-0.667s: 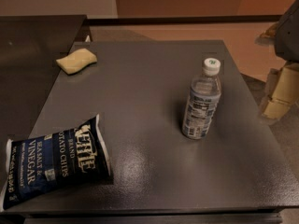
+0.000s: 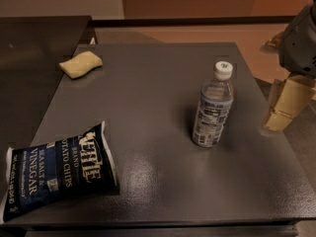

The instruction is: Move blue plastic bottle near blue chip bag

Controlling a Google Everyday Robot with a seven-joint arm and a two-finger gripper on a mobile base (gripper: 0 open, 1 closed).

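The blue plastic bottle (image 2: 213,106) stands upright on the dark grey table (image 2: 148,93), right of centre, with its white cap on top. The blue chip bag (image 2: 57,172) lies flat at the table's front left corner, well apart from the bottle. My gripper (image 2: 277,118) hangs at the right edge of the view, just beyond the table's right edge, to the right of the bottle and not touching it. It holds nothing.
A small yellow sponge (image 2: 80,64) lies at the table's back left. A second dark surface (image 2: 34,48) adjoins on the left. Tan floor (image 2: 197,33) shows behind the table.
My gripper has shifted slightly left, toward the bottle. The bottle, bag and sponge have not moved.
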